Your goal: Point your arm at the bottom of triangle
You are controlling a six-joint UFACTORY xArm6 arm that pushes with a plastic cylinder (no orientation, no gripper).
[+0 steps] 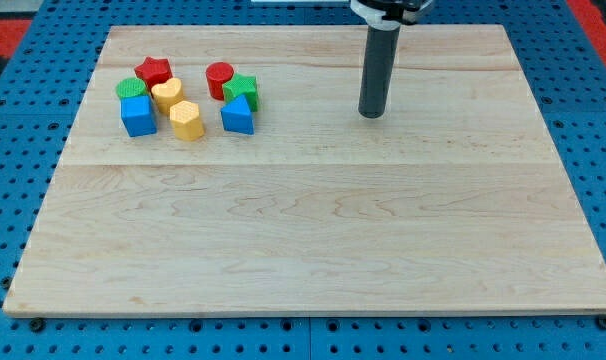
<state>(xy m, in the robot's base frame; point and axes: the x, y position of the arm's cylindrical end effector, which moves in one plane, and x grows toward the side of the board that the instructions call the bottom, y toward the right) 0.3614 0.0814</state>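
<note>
Camera view: blue triangle block at right edge of cluster, view's upper left, touching green star. Looks light, rigid, slippery; no grasp, approach below base. My tip, fingerless rod, well right of blocks.

This looks like a robotics lab bench. A pale wooden table lies on a blue perforated mounting base with regular holes, showing around the table on every side; red panels sit beyond the table's top corners.
</note>
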